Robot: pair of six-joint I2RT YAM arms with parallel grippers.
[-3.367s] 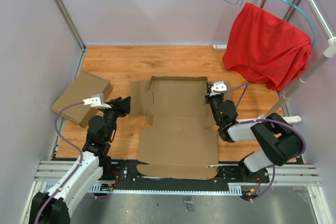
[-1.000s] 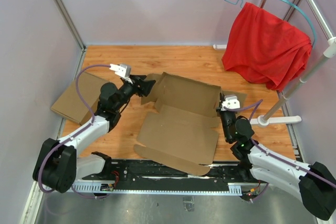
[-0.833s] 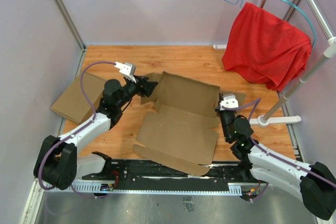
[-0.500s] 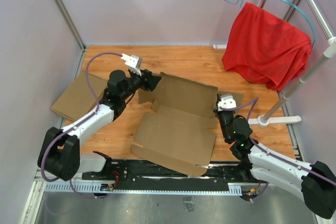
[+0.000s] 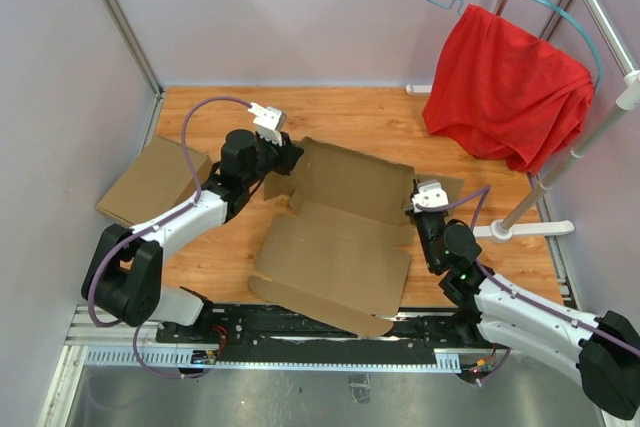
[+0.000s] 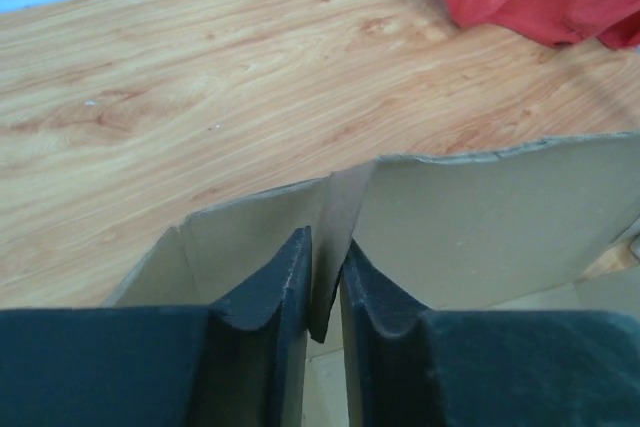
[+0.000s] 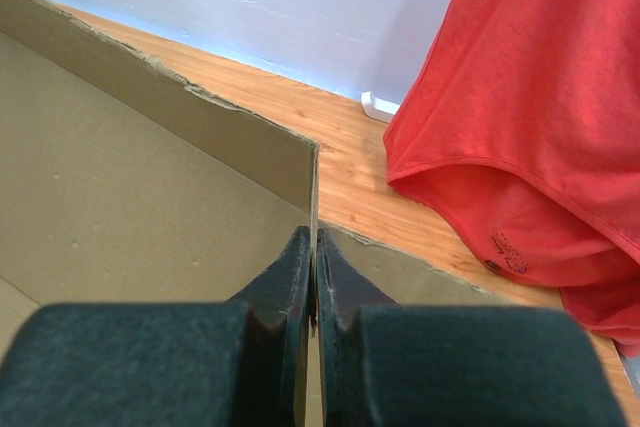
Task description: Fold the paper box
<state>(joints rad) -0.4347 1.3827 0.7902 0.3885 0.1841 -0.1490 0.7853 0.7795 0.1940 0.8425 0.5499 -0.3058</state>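
Note:
The paper box (image 5: 340, 237) is a brown die-cut cardboard sheet lying partly folded in the middle of the table, its back wall raised. At the box's far-left corner, my left gripper (image 5: 285, 159) has a thin upright flap (image 6: 342, 202) pinched between its jaws, as the left wrist view (image 6: 325, 259) shows. My right gripper (image 5: 415, 211) is at the right side of the box. In the right wrist view it (image 7: 315, 247) is shut on the edge of the raised side wall (image 7: 200, 117).
A lighter tan finished box (image 5: 150, 185) lies at the left of the table. A red cloth (image 5: 505, 82) hangs from a teal hanger on a white rack (image 5: 575, 147) at the back right. Purple walls close in the left and far sides.
My left arm has reached farther back and right to the box's far-left corner, and its jaws have narrowed onto the flap. The sheet has shifted slightly left. The right gripper keeps its hold.

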